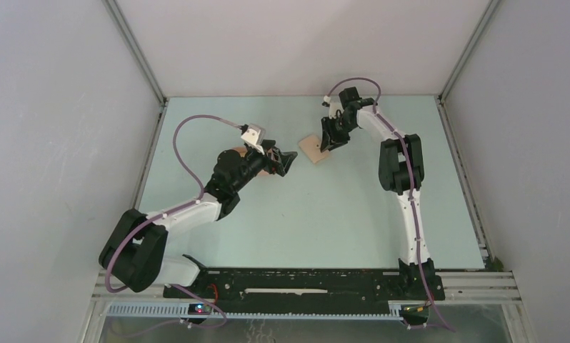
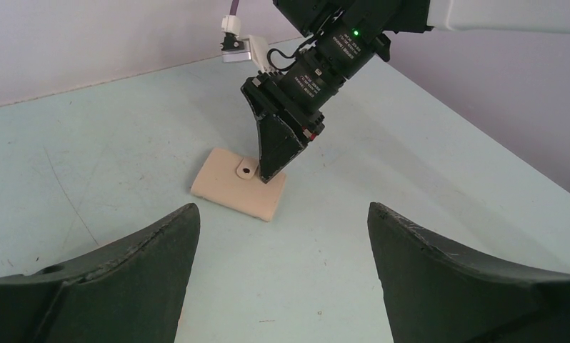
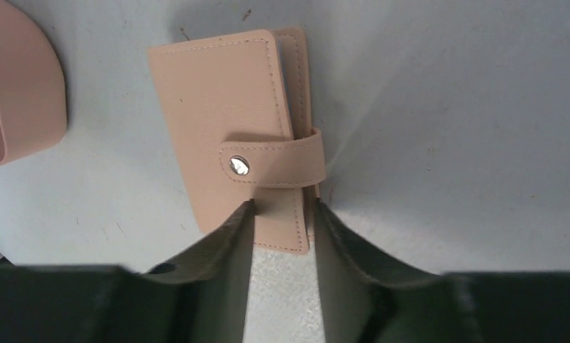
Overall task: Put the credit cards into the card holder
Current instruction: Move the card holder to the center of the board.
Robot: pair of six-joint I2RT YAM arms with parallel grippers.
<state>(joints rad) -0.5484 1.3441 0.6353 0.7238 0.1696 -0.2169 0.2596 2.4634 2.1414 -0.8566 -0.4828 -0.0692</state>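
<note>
While it lies flat and snapped shut near the far edge of the counter [image 1: 325,214], slightly right of centre, the card holder [image 3: 225,114] has the right claw [image 3: 283,207] on its edge below the strap [image 3: 282,161]. The claw's fingers are narrowly apart; whether they grip cannot be told. White print on that wrist [image 2: 339,43] is too small to read. The left claw [image 2: 282,214] hangs nearby, spread wide and empty. A peach tray [image 3: 25,93] lies beside the holder.

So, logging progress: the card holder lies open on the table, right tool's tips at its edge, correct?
Not open. The card holder lies closed, its strap snapped onto the stud, as the right wrist view shows. It is on the table, with the right tool at its edge.
</note>
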